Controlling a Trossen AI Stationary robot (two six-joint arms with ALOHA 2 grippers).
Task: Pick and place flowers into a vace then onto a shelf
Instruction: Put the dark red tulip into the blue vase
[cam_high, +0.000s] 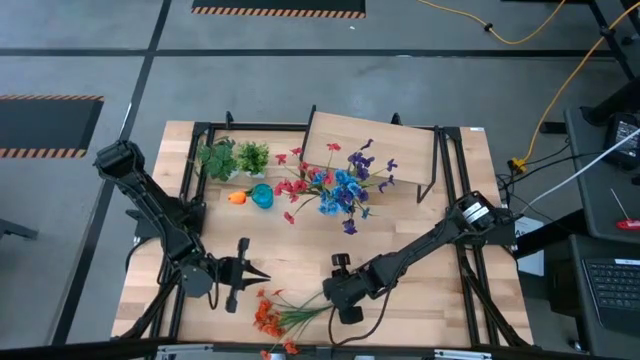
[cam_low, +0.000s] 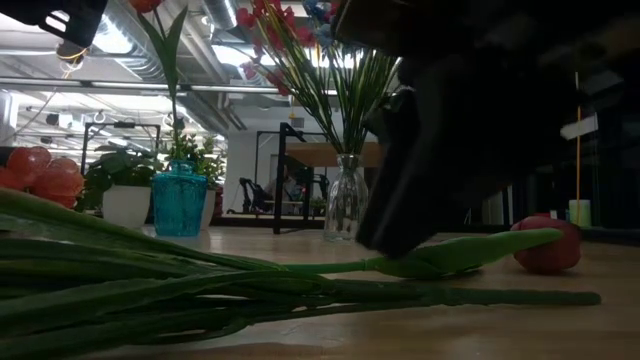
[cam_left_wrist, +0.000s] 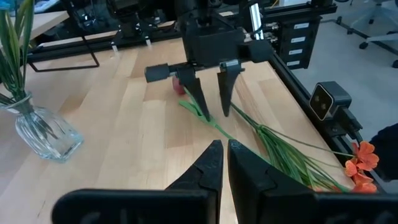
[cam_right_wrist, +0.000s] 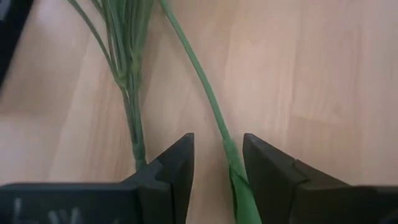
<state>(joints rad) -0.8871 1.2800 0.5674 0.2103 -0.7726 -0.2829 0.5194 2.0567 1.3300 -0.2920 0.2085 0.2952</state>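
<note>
A long green flower stem (cam_right_wrist: 211, 106) lies flat on the table near its front edge, with a red bloom (cam_low: 545, 245) at one end. My right gripper (cam_right_wrist: 217, 146) is open and points steeply down, one finger on each side of the stem (cam_left_wrist: 205, 115); no touch shows. Beside it lies an orange-bloomed spray (cam_high: 268, 318) with thin stems (cam_right_wrist: 127, 81). My left gripper (cam_left_wrist: 222, 155) is shut, holds nothing, and hovers to the left of the right gripper (cam_high: 335, 298). A clear glass vase (cam_high: 335, 190) holds red, blue and purple flowers in front of the shelf (cam_high: 370, 150).
A teal vase (cam_high: 262, 195) with an orange tulip (cam_high: 237, 197) stands left of the glass vase. Two leafy green plants (cam_high: 235, 158) stand at the far left. Black frame rails (cam_high: 455, 200) run along the table's sides.
</note>
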